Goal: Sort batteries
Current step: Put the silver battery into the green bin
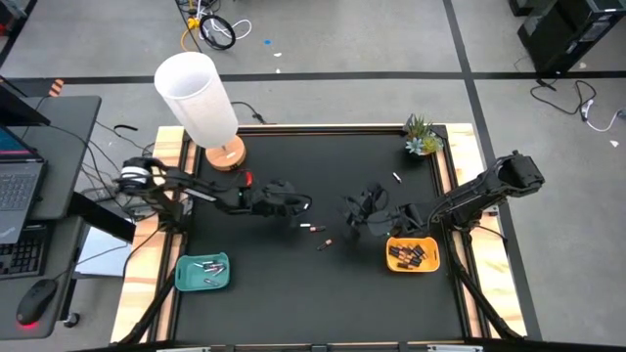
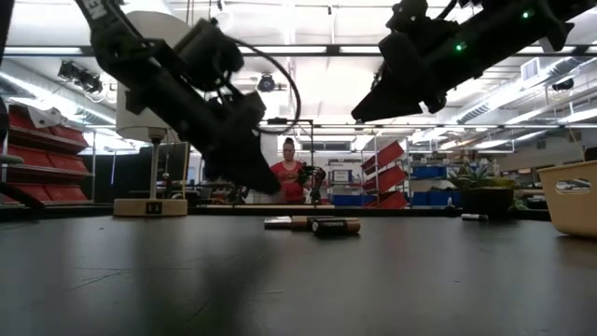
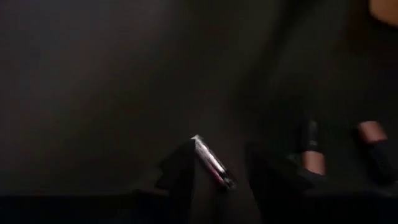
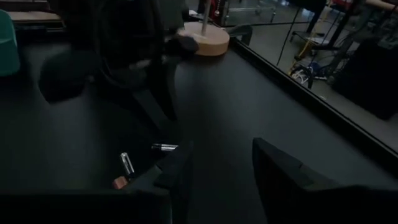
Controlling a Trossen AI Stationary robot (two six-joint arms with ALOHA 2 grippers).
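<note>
Two trays split types: left gripper (image 1: 301,206) is open above a silvery battery (image 3: 211,163) near loose batteries (image 1: 315,230) mid-bench; right gripper (image 1: 354,210) apart, waiting nearby.

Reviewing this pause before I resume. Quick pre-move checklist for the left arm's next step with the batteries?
1. Left gripper holding a battery: no, it is empty. The left wrist view shows a silvery battery lying on the mat below its open fingers.
2. Grip is firm: not yet; no finger grips the battery.
3. Teal tray reachable: ok, near the table's front left, with pale batteries in it.
4. Orange tray sorted by type: ok, it holds dark batteries.
5. Right gripper clear of the left: ok, apart in the high view, its fingers open and empty.
6. Loose batteries left on the mat: ok, a few lie between the arms, plus one near the plant.
</note>
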